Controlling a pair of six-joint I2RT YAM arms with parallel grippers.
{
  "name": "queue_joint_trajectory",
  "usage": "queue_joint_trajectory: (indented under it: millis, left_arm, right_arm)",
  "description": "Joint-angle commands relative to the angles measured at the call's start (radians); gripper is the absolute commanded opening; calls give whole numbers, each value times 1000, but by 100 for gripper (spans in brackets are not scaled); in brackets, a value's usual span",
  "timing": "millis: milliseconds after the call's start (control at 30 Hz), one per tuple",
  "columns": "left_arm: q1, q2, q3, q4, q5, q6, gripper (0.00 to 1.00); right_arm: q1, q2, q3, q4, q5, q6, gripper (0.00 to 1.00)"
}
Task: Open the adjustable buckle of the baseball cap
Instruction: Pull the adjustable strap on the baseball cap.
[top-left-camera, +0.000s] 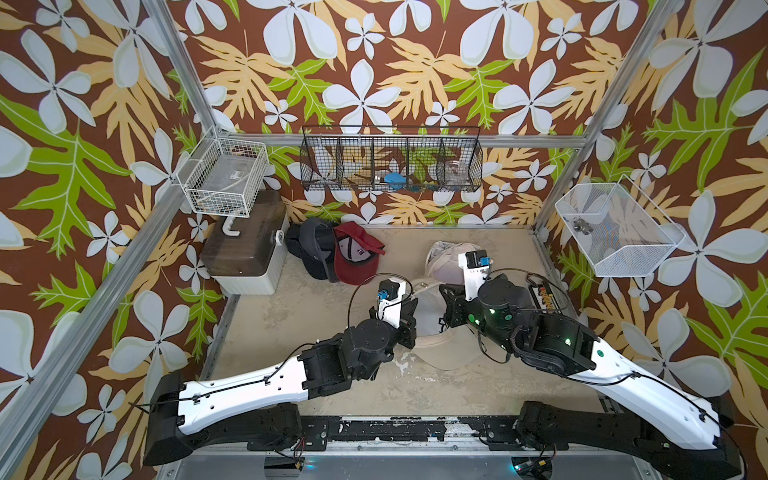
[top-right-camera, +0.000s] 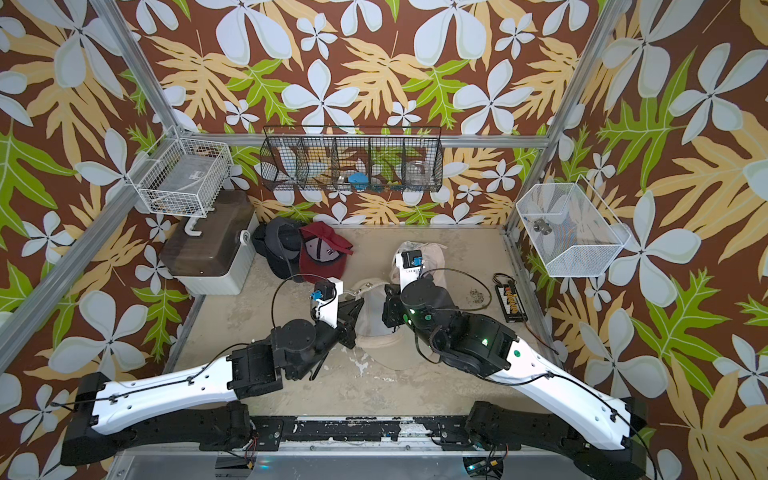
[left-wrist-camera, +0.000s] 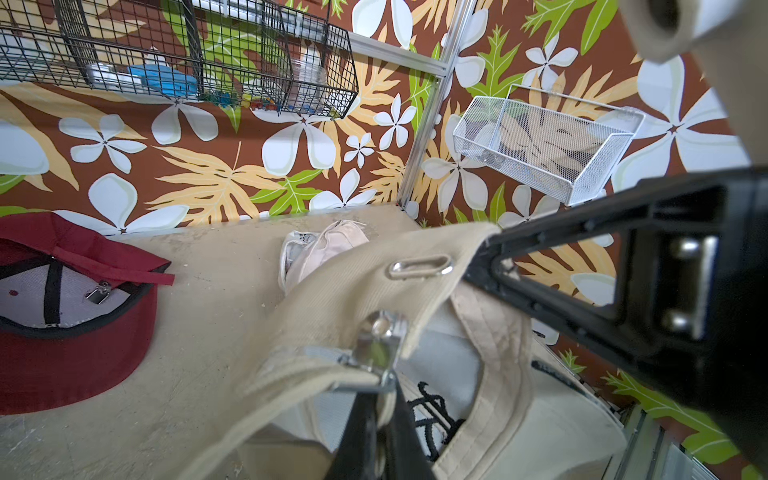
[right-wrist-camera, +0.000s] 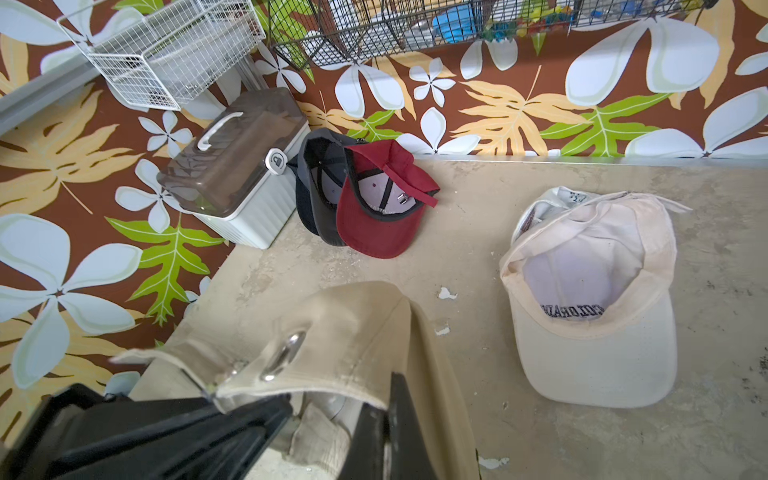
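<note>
Your beige cap (top-left-camera: 430, 318) was held inside-up above mid-table between both arms, brim toward the robot's base and rear band lifted. The right gripper (right-wrist-camera: 382, 401) was pinched shut on the strap (left-wrist-camera: 365, 286), beyond its eyelet (left-wrist-camera: 419, 266). The left gripper (left-wrist-camera: 380, 395) was clamped shut right at the buckle (left-wrist-camera: 378, 345), so it was nearer. The strap's long axis ran from gripper to gripper, so any pull probably belonged along that line.

L wrist view: silver metal buckle (left-wrist-camera: 379, 345) of beige cotton baseball cap (left-wrist-camera: 332, 291) is blurred, and left gripper (left-wrist-camera: 380, 399) on it is cut by the frame edge. In both top views cap's 3 & 9 o'clock sides sit hidden behind right gripper (top-left-camera: 446, 299) & left gripper. Bits in black wire basket (top-left-camera: 390, 129) at 12 o'clock are too small to ID.
</note>
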Motion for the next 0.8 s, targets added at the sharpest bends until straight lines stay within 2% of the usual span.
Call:
queue_joint_trajectory:
  millis: [0,567,767]
  left_arm:
    - [2,-7,11,-36,17,12,7]
    - [1,11,110,-194,107,25,6]
    - [2,13,121,-225,131,24,6]
  right_arm:
    - [1,-23,-40,49,17,-49,0]
    - [3,-103,-221,167,-114,-201,0]
    - [3,-122,-231,165,-114,-230,8]
